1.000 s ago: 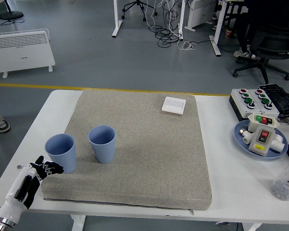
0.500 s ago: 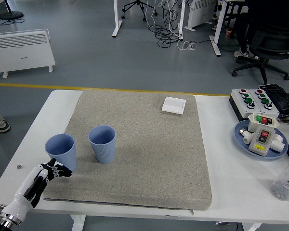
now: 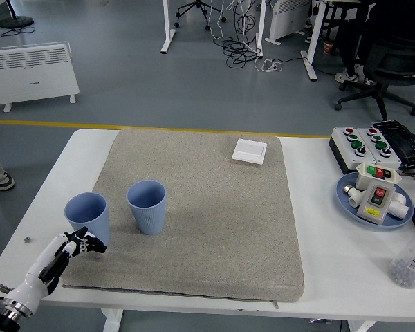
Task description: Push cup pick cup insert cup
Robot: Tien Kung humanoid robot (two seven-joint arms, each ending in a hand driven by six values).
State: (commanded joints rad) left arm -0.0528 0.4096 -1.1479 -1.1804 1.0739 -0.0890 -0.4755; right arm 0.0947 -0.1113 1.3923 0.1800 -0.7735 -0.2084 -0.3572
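Note:
Two light blue ribbed cups stand upright on the grey mat (image 3: 214, 207) at the left. The left cup (image 3: 88, 218) is near the mat's left edge. The right cup (image 3: 146, 206) stands a little apart from it. My left hand (image 3: 83, 243) comes in from the lower left corner with its fingers loosely spread. It sits just in front of the left cup's base and holds nothing. The right hand does not show.
A small white square box (image 3: 250, 150) lies at the mat's far edge. At the right stand a button box (image 3: 366, 144), a blue plate (image 3: 347, 191) with devices on it, and a clear bottle (image 3: 409, 259) with a red cap.
My left hand has moved right and a little forward along the mat's near left corner, closing in under the left cup. The cups have not moved.

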